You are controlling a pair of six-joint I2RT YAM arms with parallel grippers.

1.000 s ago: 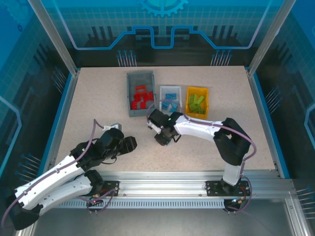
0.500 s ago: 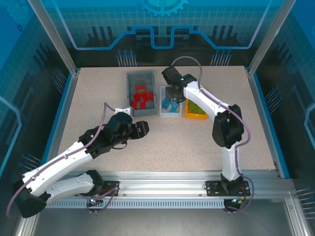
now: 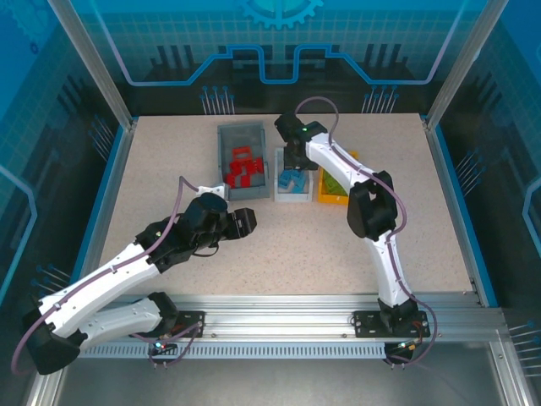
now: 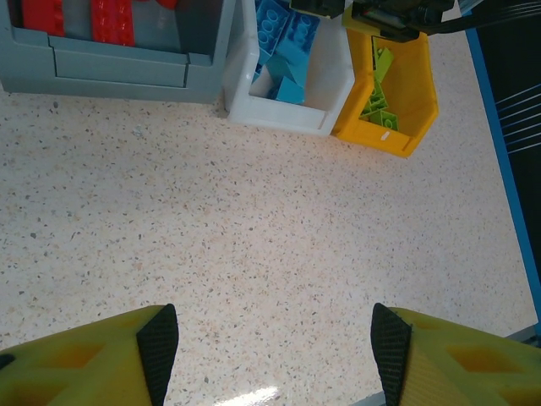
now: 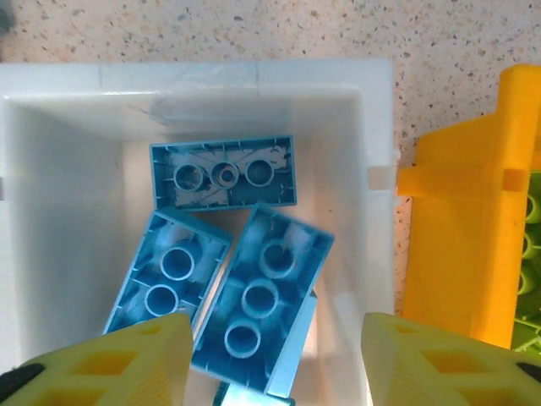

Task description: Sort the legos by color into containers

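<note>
Right hand (image 5: 275,359) spread, empty, above white bin (image 5: 372,169) holding blue bricks (image 5: 254,313). Left hand (image 4: 270,355) spread, empty, over table (image 4: 254,237). Red bricks (image 3: 243,169) in grey bin (image 4: 118,68), lime bricks (image 4: 376,106) in yellow bin (image 4: 414,101). No loose brick seen on table: sorting judged done, or nearly.

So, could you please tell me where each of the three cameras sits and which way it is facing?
Top external: above and behind the robot, looking down on the table; left arm, right arm, left gripper and right gripper show.
Left wrist: raised over the table, facing the grey bin, white bin and orange-yellow bin; its open fingers frame the bottom.
Right wrist: straight down into the white bin of blue bricks; its fingers sit at the bottom.
Shared: all views show the white bin and the orange-yellow bin.
</note>
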